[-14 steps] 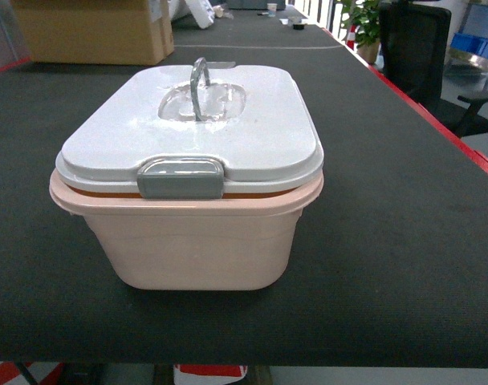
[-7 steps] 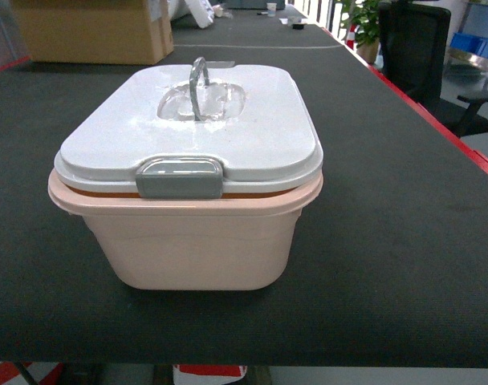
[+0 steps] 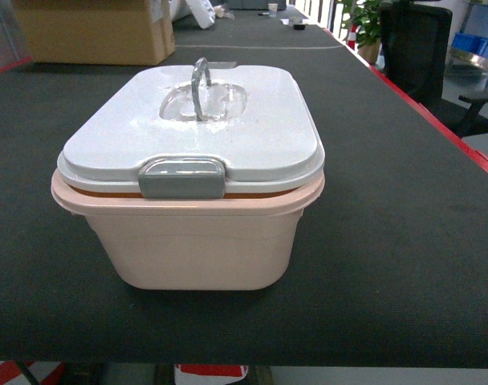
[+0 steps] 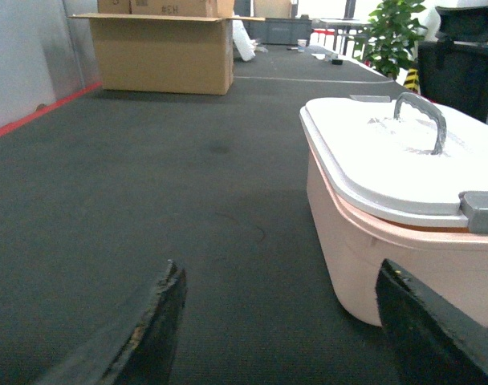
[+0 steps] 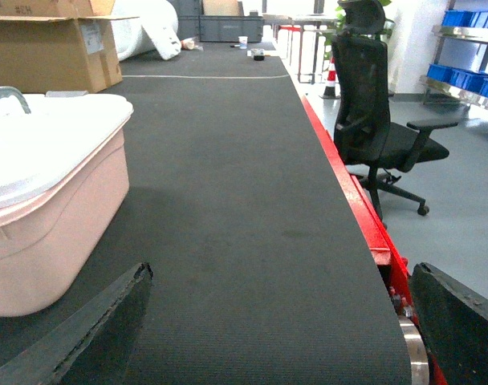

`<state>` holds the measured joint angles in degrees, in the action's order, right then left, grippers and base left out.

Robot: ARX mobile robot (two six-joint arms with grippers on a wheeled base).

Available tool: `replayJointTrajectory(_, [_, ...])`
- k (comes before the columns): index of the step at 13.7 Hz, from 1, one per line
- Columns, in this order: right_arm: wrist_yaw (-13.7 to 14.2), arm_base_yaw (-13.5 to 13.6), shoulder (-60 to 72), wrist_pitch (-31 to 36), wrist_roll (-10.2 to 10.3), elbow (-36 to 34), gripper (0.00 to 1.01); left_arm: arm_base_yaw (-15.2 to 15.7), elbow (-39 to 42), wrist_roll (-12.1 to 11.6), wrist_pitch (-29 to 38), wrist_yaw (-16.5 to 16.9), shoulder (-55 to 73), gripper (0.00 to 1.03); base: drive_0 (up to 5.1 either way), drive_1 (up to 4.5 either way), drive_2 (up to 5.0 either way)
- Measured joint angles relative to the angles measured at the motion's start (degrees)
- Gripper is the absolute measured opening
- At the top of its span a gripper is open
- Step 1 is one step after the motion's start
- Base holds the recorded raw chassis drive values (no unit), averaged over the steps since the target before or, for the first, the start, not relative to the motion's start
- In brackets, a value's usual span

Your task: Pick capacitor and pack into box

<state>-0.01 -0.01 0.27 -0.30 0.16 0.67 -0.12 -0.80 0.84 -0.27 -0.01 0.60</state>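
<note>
The pale pink box point(image 3: 196, 241) stands near the front of the black table, its white lid point(image 3: 252, 132) on, grey handle point(image 3: 199, 87) upright and grey latch point(image 3: 181, 176) facing me. The box also shows at the right of the left wrist view point(image 4: 396, 257) and at the left of the right wrist view point(image 5: 43, 216). My left gripper point(image 4: 280, 321) is open over bare mat just left of the box. My right gripper point(image 5: 280, 321) is open over the mat to the box's right, near the table's red edge. No capacitor is in view. Neither gripper appears in the head view.
A brown cardboard carton point(image 3: 95, 32) stands at the far left of the table. The table's red edge point(image 5: 352, 200) runs along the right, with a black office chair point(image 5: 372, 120) and blue bins point(image 5: 473, 76) beyond it. A potted plant point(image 4: 392, 36) stands at the back.
The box sits a few pixels further right in the head view than half a second ago; the whole view has shifted with it, and my left gripper has opened.
</note>
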Motion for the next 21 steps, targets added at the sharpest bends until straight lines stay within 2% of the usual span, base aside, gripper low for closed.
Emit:
replayJointTrajectory(2, [0.00, 0.00, 0.00, 0.00, -0.02, 0.00, 0.98, 0.00, 0.00, 0.00, 0.00, 0.00, 0.00, 0.97, 0.0, 0.00, 0.0])
replayJointTrajectory(21, [0.00, 0.00, 0.00, 0.00, 0.00, 0.00, 0.98, 0.00, 0.00, -0.04, 0.00, 0.00, 0.00, 0.98, 0.0, 0.00, 0.0])
